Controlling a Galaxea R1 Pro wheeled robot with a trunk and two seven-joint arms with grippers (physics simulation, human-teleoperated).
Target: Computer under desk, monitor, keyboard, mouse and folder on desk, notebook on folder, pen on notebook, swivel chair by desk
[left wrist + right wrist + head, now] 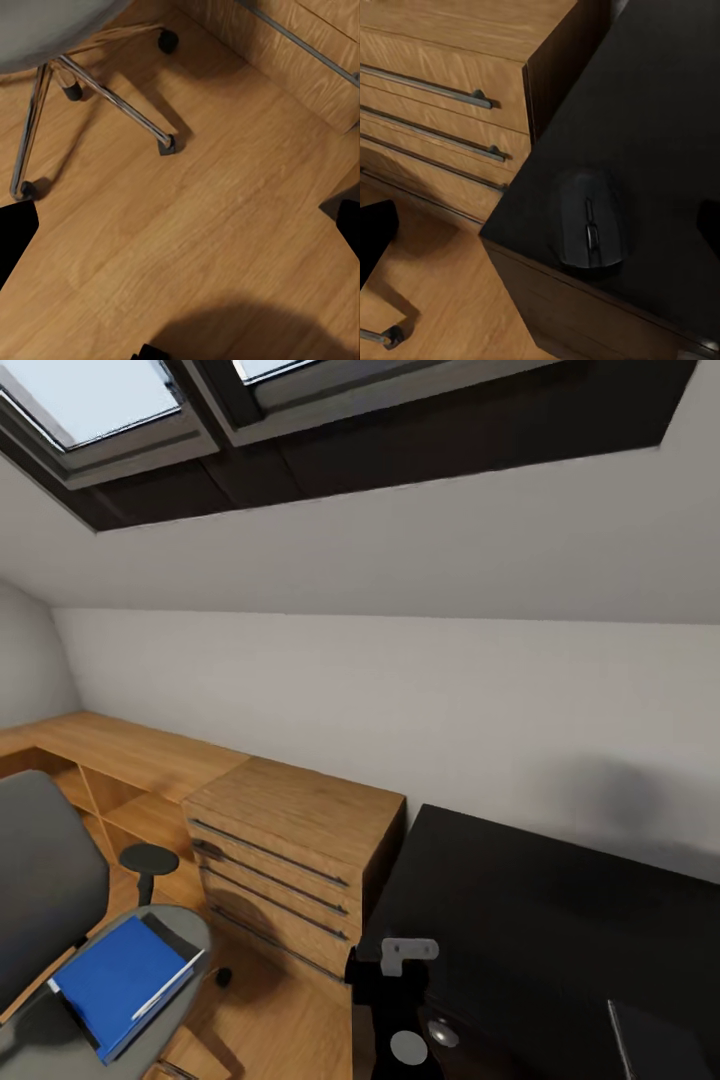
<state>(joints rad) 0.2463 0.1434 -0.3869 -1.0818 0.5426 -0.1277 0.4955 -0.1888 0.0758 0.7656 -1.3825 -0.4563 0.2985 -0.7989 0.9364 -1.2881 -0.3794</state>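
The swivel chair [45,880] stands at the lower left, and its metal star base [112,97] appears in the left wrist view. On its seat lies the blue folder [115,985] with the pale pen [166,986] on top. The black desk [540,920] is at the right. The mouse [586,221] rests on the desk's corner [660,112] close to the edge. My right gripper [545,217] hovers open above the mouse, fingers wide either side. My left gripper [184,225] hangs open over the wooden floor beside the chair's base.
A light wooden chest [290,850] with bar handles stands between chair and desk, touching the desk's side. A low wooden shelf [110,760] runs along the wall at the left. A dark flat object [660,1045] lies at the desk's lower right. A sloped ceiling with skylights hangs overhead.
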